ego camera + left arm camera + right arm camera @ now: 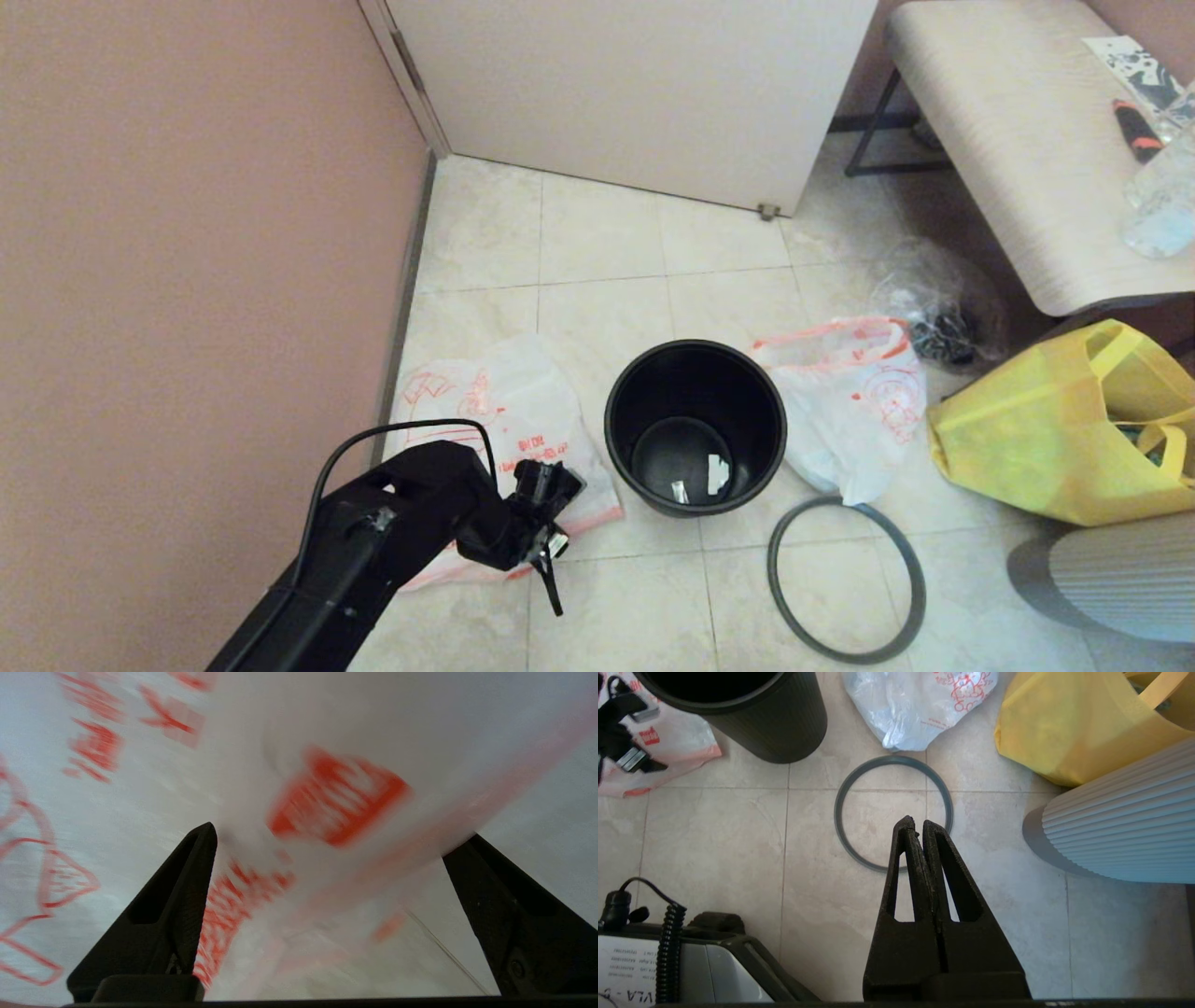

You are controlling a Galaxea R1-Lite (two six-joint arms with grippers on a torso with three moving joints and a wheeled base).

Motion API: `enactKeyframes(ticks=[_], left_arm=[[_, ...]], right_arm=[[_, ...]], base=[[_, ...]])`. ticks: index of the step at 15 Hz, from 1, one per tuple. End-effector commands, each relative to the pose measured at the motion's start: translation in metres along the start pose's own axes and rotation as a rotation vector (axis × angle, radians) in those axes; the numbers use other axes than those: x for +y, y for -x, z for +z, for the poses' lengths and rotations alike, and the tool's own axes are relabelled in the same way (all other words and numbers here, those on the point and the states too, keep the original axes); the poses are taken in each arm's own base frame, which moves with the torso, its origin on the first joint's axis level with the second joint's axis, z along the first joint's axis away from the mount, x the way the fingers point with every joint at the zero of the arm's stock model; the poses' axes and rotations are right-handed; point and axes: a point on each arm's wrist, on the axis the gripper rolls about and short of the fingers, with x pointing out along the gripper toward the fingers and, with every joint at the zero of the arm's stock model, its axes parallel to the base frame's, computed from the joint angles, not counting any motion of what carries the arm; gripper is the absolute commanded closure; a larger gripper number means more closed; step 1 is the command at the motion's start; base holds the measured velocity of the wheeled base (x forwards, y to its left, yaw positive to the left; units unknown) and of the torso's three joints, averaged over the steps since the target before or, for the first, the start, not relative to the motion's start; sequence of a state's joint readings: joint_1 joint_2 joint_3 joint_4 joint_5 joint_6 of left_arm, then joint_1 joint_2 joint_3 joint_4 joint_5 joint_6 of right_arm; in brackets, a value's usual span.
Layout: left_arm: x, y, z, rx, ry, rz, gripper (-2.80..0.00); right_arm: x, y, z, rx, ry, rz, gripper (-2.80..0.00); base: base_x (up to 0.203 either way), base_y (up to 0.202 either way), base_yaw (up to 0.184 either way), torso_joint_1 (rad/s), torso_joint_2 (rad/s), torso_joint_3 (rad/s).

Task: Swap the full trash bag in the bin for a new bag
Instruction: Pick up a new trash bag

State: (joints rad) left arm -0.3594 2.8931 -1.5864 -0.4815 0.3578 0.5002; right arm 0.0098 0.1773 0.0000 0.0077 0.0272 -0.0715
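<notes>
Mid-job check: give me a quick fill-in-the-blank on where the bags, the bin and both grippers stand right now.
1. The bin has no bag in it; the full trash bag lies on the floor on the robot's ____ side of it.
2. The left gripper, over the new bag, has its fingers ____.
3. The right gripper is ____ and holds nothing.
4. The grey hoop lies flat on the ____.

Missing words: right; open; shut; floor
</notes>
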Motion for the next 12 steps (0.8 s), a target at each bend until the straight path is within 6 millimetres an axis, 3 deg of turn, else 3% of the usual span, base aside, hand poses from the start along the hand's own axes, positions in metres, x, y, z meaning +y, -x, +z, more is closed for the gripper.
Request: enactKeyframes(ticks=[1, 7, 8, 12], left_arm=[[-0.003, -0.011, -0.001, 0.0, 0.007, 0.03, -2.8], [0.005, -0.026, 0.01, -0.098, 0.086, 0.153, -2.8], [0.006, -0.029, 0.01, -0.104, 0.092, 0.166, 0.0], [0.01, -0.034, 0.009, -0.106, 0.106, 0.185, 0.0]], right_arm=[[0.0, -0.001, 0.0, 0.014, 0.002, 0.005, 0.0], [0.0, -0.002, 0.001, 0.024, 0.003, 0.008, 0.0], [0.0, -0.002, 0.001, 0.028, 0.003, 0.009, 0.0], [0.0, -0.002, 0.001, 0.025, 0.007, 0.009, 0.0]], base=[[0.0, 0.0, 0.0, 0.0, 0.0, 0.0], [0.0, 0.0, 0.0, 0.0, 0.0, 0.0], [0.0, 0.0, 0.0, 0.0, 0.0, 0.0], [0.0, 0.0, 0.0, 0.0, 0.0, 0.0]])
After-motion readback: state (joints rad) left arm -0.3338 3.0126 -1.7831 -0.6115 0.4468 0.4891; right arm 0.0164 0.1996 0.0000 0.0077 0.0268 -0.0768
